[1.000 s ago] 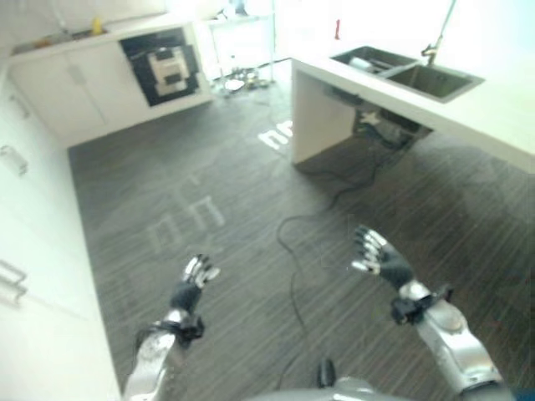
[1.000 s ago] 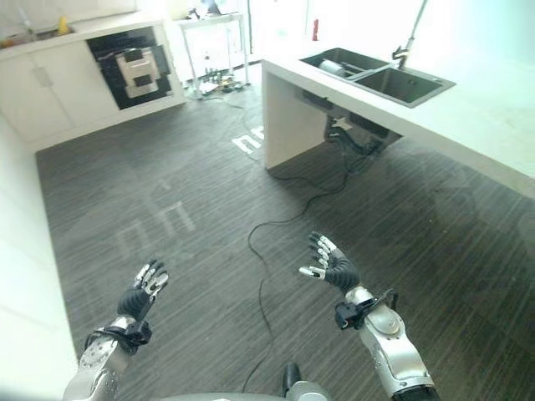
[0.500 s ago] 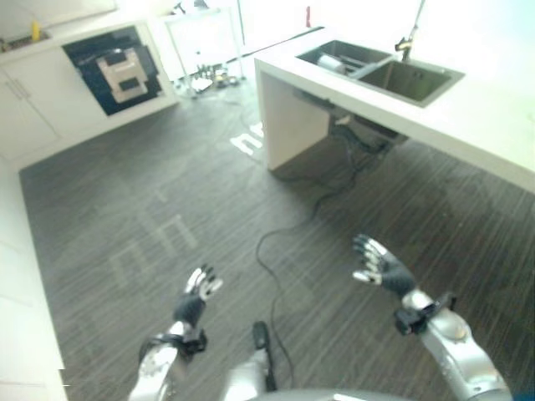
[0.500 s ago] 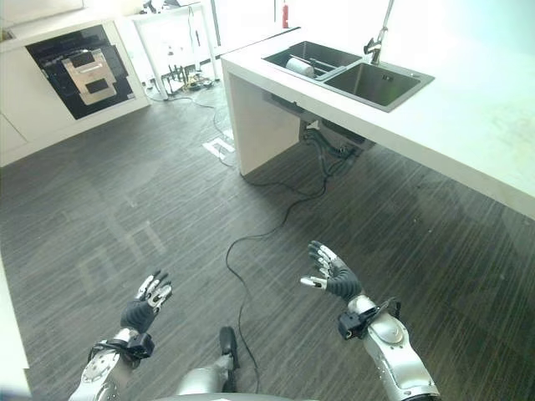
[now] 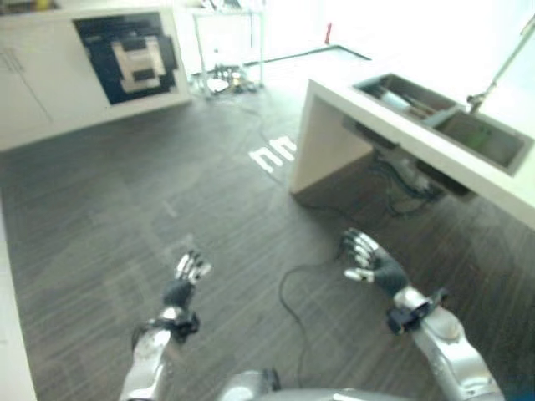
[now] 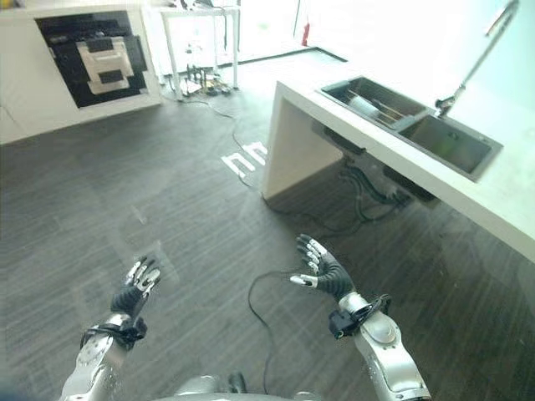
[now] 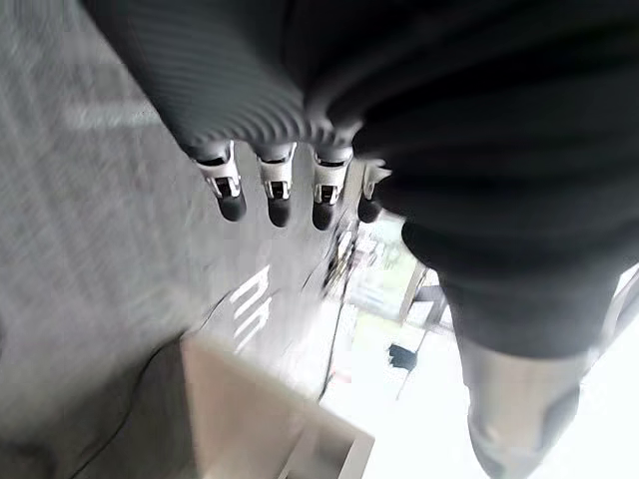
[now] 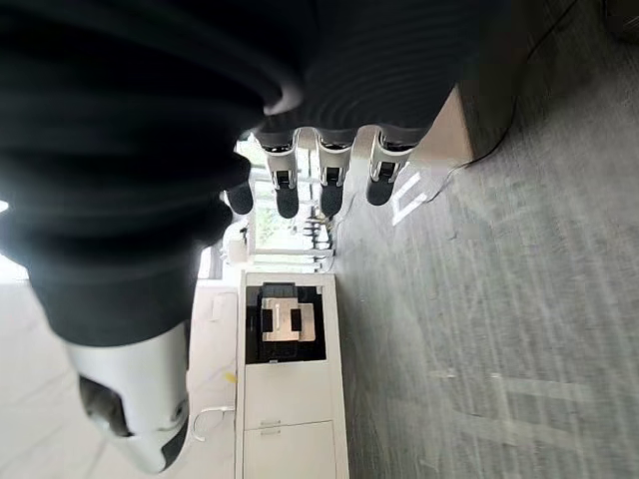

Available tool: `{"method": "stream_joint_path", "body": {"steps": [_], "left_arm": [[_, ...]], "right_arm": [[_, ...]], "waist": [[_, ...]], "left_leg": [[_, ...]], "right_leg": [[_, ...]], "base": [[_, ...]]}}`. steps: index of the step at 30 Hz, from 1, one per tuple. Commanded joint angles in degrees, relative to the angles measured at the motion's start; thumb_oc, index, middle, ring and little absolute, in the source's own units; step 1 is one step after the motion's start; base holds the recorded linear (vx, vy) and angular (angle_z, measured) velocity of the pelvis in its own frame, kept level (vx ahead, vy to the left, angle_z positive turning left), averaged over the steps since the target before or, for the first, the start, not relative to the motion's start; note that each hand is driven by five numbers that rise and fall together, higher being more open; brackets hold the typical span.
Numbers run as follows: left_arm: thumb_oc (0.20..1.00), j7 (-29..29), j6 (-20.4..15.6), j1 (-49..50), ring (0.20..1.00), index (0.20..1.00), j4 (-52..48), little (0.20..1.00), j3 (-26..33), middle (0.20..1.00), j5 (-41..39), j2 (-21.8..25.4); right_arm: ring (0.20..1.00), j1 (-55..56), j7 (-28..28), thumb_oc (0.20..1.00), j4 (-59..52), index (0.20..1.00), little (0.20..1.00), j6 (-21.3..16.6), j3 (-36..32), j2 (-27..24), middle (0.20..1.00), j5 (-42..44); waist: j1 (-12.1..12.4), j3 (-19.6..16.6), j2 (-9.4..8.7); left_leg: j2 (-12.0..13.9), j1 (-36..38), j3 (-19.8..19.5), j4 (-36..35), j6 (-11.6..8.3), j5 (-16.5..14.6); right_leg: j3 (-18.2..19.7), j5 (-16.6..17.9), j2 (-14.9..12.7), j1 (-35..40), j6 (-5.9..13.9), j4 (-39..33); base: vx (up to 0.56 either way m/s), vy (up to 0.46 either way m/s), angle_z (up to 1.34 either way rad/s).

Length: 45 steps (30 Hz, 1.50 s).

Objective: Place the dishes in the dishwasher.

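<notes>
Silver fingers on my left hand (image 5: 187,274) are spread and relaxed, holding nothing above the dark striped floor (image 5: 125,209). My right hand (image 6: 322,271) is likewise open and empty, raised over the floor near the white counter (image 6: 288,117). Farther off, dishes (image 6: 365,105) lie in the sink (image 6: 418,125) set into that counter. Well away, by the far wall, stands a black-fronted appliance (image 6: 88,54) in white cabinets.
</notes>
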Motion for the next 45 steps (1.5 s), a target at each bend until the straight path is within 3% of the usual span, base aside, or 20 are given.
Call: {"method": "stream_joint_path", "body": {"steps": [1, 3, 5, 9, 14, 16, 19, 21, 23, 24, 26, 27, 28, 29, 30, 31, 33, 36, 40, 45], "left_arm": [[1.0, -0.2, -1.3, -0.7, 1.0, 1.0, -4.0, 1.0, -0.7, 1.0, 0.4, 3.6], [1.0, -1.8, -0.9, -0.8, 1.0, 1.0, -4.1, 1.0, -1.0, 1.0, 1.1, 4.2], [1.0, -1.7, -1.1, -0.4, 1.0, 1.0, -4.7, 1.0, -1.9, 1.0, 1.7, 4.7], [1.0, -1.7, -1.1, -0.1, 1.0, 1.0, -5.4, 1.0, -3.6, 1.0, 2.1, 4.8], [1.0, 0.1, -0.5, -0.5, 1.0, 1.0, -7.6, 1.0, -3.1, 1.0, 1.8, 5.2], [1.0, 0.2, -1.7, -0.8, 1.0, 1.0, -7.8, 1.0, -2.5, 1.0, 1.8, 4.7], [1.0, 0.2, -2.2, -0.7, 1.0, 1.0, -8.2, 1.0, -2.6, 1.0, 1.8, 4.5], [1.0, 0.4, -3.3, -1.0, 1.0, 1.0, -8.4, 1.0, -3.0, 1.0, 1.8, 4.2], [1.0, 1.3, -4.5, -1.2, 1.0, 1.0, -9.6, 1.0, -3.1, 1.0, 1.7, 3.8], [1.0, 1.8, -4.9, -1.3, 1.0, 1.0, -11.0, 1.0, -2.9, 1.0, 2.4, 3.7], [1.0, 2.0, -6.3, -1.2, 1.0, 1.0, -12.8, 1.0, -2.5, 1.0, 2.5, 4.0], [1.0, 2.1, -7.6, -0.7, 1.0, 1.0, -14.1, 1.0, -1.8, 1.0, 2.8, 4.1], [1.0, 2.1, -8.0, -0.6, 1.0, 1.0, -14.4, 1.0, -1.6, 1.0, 2.8, 4.2], [1.0, 2.1, -9.5, 0.0, 1.0, 1.0, -15.8, 1.0, -1.0, 1.0, 3.5, 4.5], [1.0, 2.2, -9.8, 0.6, 1.0, 1.0, -16.9, 1.0, -0.5, 1.0, 3.8, 4.5], [1.0, 2.4, -10.6, 1.6, 1.0, 1.0, -18.5, 1.0, 0.4, 1.0, 4.1, 4.6], [1.0, 1.5, -11.6, 2.1, 1.0, 1.0, -19.3, 1.0, 1.0, 1.0, 4.8, 4.6], [1.0, 1.7, -12.2, 0.5, 1.0, 1.0, -20.1, 1.0, 0.6, 1.0, 6.4, 5.6], [1.0, 1.2, -10.2, -3.1, 1.0, 1.0, -20.8, 1.0, 0.0, 1.0, 8.3, 7.0], [1.0, -3.3, -9.6, -5.5, 1.0, 1.0, -20.5, 1.0, -0.5, 1.0, 5.9, 6.9]], "right_arm": [[1.0, -3.2, -1.9, 1.0, 0.3, 1.0, 1.0, -2.2, -0.5, -0.3, 1.0, 0.2], [1.0, -1.2, -2.1, 1.0, -0.9, 1.0, 1.0, -2.7, -2.1, -1.0, 1.0, 1.5], [1.0, 0.5, -1.4, 1.0, -1.2, 1.0, 1.0, -3.8, -3.7, -2.1, 1.0, 3.1], [1.0, 0.4, -3.1, 1.0, -1.8, 1.0, 1.0, -3.5, -4.4, -2.5, 1.0, 3.6], [1.0, -1.2, -4.2, 1.0, -2.4, 1.0, 1.0, -3.7, -4.6, -3.1, 1.0, 4.0], [1.0, -3.0, -4.2, 1.0, -2.9, 1.0, 1.0, -3.8, -4.8, -4.0, 1.0, 3.9], [1.0, -2.4, -3.7, 1.0, -4.0, 1.0, 1.0, -4.2, -6.4, -4.9, 1.0, 4.7], [1.0, -2.2, -3.3, 1.0, -4.8, 1.0, 1.0, -4.7, -8.1, -5.9, 1.0, 5.9], [1.0, -2.9, -3.4, 1.0, -5.8, 1.0, 1.0, -4.6, -9.2, -6.3, 1.0, 7.2], [1.0, -3.2, -4.1, 1.0, -6.6, 1.0, 1.0, -4.7, -9.9, -6.1, 1.0, 8.2], [1.0, -4.0, -5.3, 1.0, -7.3, 1.0, 1.0, -5.1, -10.3, -6.0, 1.0, 9.6], [1.0, -4.6, -5.7, 1.0, -7.9, 1.0, 1.0, -5.0, -10.3, -5.7, 1.0, 10.0], [1.0, -4.8, -5.7, 1.0, -8.0, 1.0, 1.0, -5.1, -10.3, -5.6, 1.0, 10.0], [1.0, -4.9, -5.6, 1.0, -8.5, 1.0, 1.0, -5.2, -10.2, -4.9, 1.0, 9.3], [1.0, -4.7, -5.4, 1.0, -8.9, 1.0, 1.0, -5.1, -10.0, -4.6, 1.0, 8.9], [1.0, -4.4, -5.3, 1.0, -9.6, 1.0, 1.0, -5.1, -9.4, -4.3, 1.0, 8.5], [1.0, -4.3, -6.0, 1.0, -9.6, 1.0, 1.0, -5.3, -9.1, -4.3, 1.0, 8.3], [1.0, -5.2, -5.6, 1.0, -9.7, 1.0, 1.0, -5.0, -10.3, -5.4, 1.0, 9.4], [1.0, -3.4, -5.7, 1.0, -12.4, 1.0, 1.0, -4.1, -11.9, -4.3, 1.0, 10.6], [1.0, -4.6, -6.9, 1.0, -11.3, 1.0, 1.0, -4.8, -10.6, -1.8, 1.0, 9.3]], "waist": [[-0.9, -0.4, -2.72], [-2.5, 0.6, -3.87], [-4.4, 1.4, -4.76], [-5.7, 1.4, -4.99], [-6.2, -0.4, -4.83], [-7.6, -2.0, -3.52], [-8.7, -2.6, -2.41], [-9.4, -2.6, -2.0], [-8.9, -1.8, -3.41], [-8.1, -0.8, -4.27], [-6.9, 0.5, -4.37], [-6.5, 0.8, -4.05], [-6.3, 0.7, -4.01], [-5.3, 1.1, -3.17], [-4.4, 1.2, -2.81], [-2.5, 1.5, -2.27], [-1.1, 1.5, -2.22], [-1.2, 0.9, -2.37], [-2.2, -1.4, -3.16], [-1.8, -2.7, -3.83]], "left_leg": [[4.2, 3.2, -1.2, -10.5, -5.67, 7.6], [3.9, 5.5, -1.6, -10.5, -6.34, 6.2], [3.8, 8.1, -2.0, -10.5, -6.94, 4.4], [3.4, 10.7, -3.4, -10.5, -7.3, 2.3], [3.3, 13.2, -2.7, -10.5, -7.37, 0.4], [5.0, 16.3, -0.1, -10.5, -8.17, 0.2], [7.5, 16.1, 0.8, -5.9, -10.47, 4.8], [10.9, 13.0, 1.5, 6.6, -14.17, 11.6], [12.1, 6.8, 0.3, 18.7, -15.76, 15.3], [12.9, 2.2, -0.5, 22.1, -15.09, 14.5], [11.9, -1.0, -0.9, 19.6, -12.84, 11.0], [10.5, -0.3, -1.2, 11.7, -11.63, 9.9], [9.9, -0.4, -1.4, 8.5, -11.4, 10.2], [7.6, -0.5, -3.7, -1.1, -11.19, 10.8], [6.3, -1.0, -6.4, -5.5, -11.07, 11.2], [5.6, -3.8, -11.2, -10.1, -11.96, 14.5], [5.5, -7.8, -12.3, -9.8, -12.71, 17.1], [6.7, -8.3, -8.0, -10.2, -12.08, 16.6], [5.4, -4.6, -6.1, -10.5, -9.24, 13.1], [4.2, -2.1, -6.8, -10.5, -7.73, 10.8]], "right_leg": [[-4.4, 6.3, 2.6, 4.6, -0.21, -26.5], [-7.4, 9.3, 1.7, 3.3, 0.3, -38.7], [-6.1, 13.8, 0.2, 0.9, 1.96, -46.2], [-5.1, 17.9, -0.8, -1.1, 3.16, -52.6], [-5.1, 18.2, -0.2, 2.2, 2.79, -57.7], [-4.2, 14.7, 3.1, 3.9, 1.32, -57.9], [-3.4, 12.5, 6.2, 5.4, -1.17, -58.8], [-3.0, 10.6, 8.4, 6.9, -3.8, -59.4], [-1.4, 9.5, 8.3, 8.9, -5.59, -59.6], [-0.4, 8.8, 8.2, 10.5, -6.06, -59.6], [1.6, 7.9, 8.7, 12.5, -5.78, -59.5], [3.5, 7.5, 9.0, 12.9, -4.91, -59.6], [4.1, 7.6, 9.1, 12.9, -4.69, -59.7], [6.5, 6.8, 10.1, 13.9, -3.99, -60.0], [8.3, 6.4, 10.7, 14.5, -3.77, -60.0], [11.0, 5.1, 12.0, 16.3, -4.16, -60.0], [12.9, 3.3, 12.9, 18.8, -4.71, -60.0], [12.1, 1.3, 11.7, 21.3, -4.28, -60.0], [11.2, -0.6, 10.0, 22.1, -2.74, -57.0], [8.4, -0.1, 8.4, 19.1, -1.72, -51.3]], "base": [[0.26, -0.016, 0.97], [0.28, -0.113, 0.62], [0.29, -0.179, 0.45], [0.26, -0.157, 0.48], [0.27, -0.286, -0.01], [0.38, -0.539, -0.27], [0.19, -0.35, -0.41], [0.14, -0.373, -0.39], [0.14, -0.317, -0.52], [0.17, -0.223, -0.71], [0.22, -0.029, -0.76], [0.21, 0.102, -0.79], [0.31, 0.184, -0.82], [0.3, 0.155, -0.9], [0.45, 0.172, -0.73], [0.39, 0.096, -0.74], [0.35, 0.116, -1.35], [0.27, 0.223, -0.93], [0.28, 0.238, -0.47], [0.21, 0.166, -0.31]]}}
